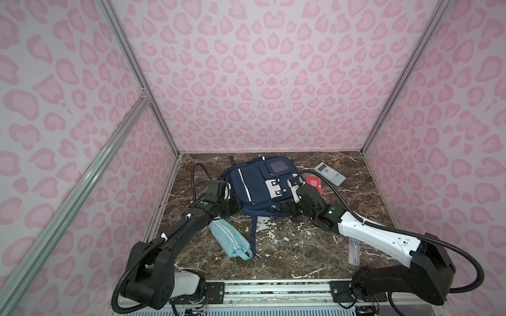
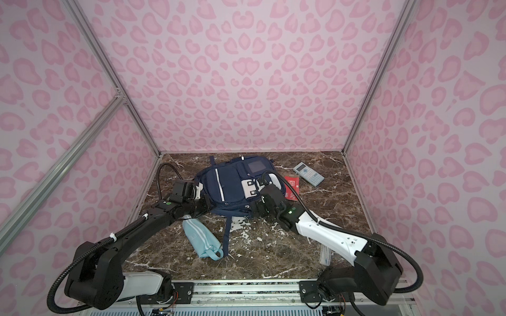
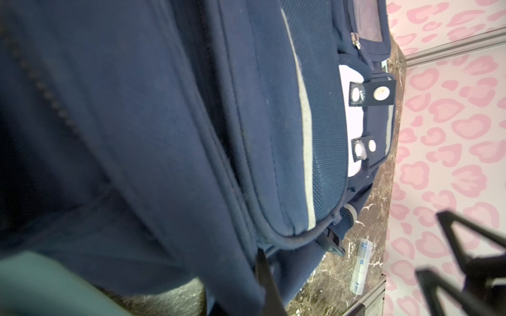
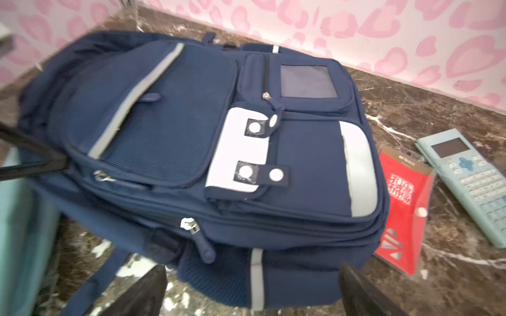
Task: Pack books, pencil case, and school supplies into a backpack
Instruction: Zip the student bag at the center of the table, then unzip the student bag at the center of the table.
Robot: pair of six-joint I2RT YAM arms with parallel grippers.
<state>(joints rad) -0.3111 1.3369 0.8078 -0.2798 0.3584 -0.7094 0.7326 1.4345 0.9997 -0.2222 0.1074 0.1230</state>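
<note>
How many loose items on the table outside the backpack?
4: pencil case by left arm; red pack and calculator right of backpack; clear ruler pack under right arm. Others may be hidden.

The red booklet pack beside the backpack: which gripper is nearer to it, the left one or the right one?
Right. The right gripper hovers over the edge of the backpack, just beside the red pack; the left gripper is at the opposite side of the backpack.
</note>
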